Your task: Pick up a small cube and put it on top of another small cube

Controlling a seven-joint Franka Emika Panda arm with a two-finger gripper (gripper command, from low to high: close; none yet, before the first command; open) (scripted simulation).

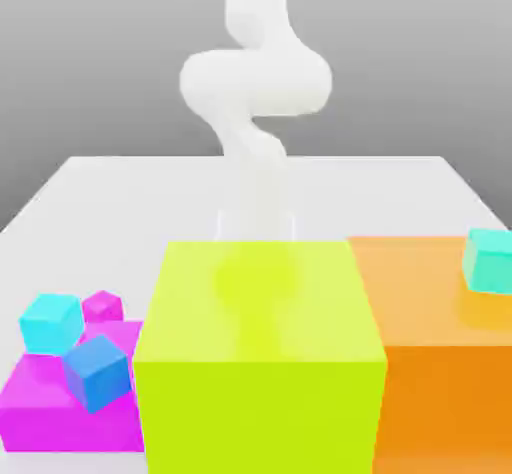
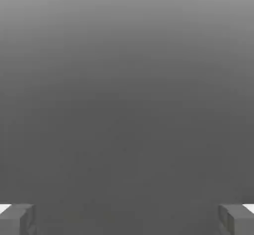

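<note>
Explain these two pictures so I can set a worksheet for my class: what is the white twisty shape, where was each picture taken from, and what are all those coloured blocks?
The white shape is a robot arm, drawn by a computer simulation. The exterior view looks at it across a pale table. In front stand a big yellow-green block and a big orange block, which carries a turquoise cube. At that view's left lies a flat magenta block. Behind it stands a tiny magenta cube, and on it sit a light cyan cube and a darker blue cube.

The other picture comes from a camera on the arm's hand. The gripper has two grey fingertips, far apart: it is open and holds nothing.
</note>
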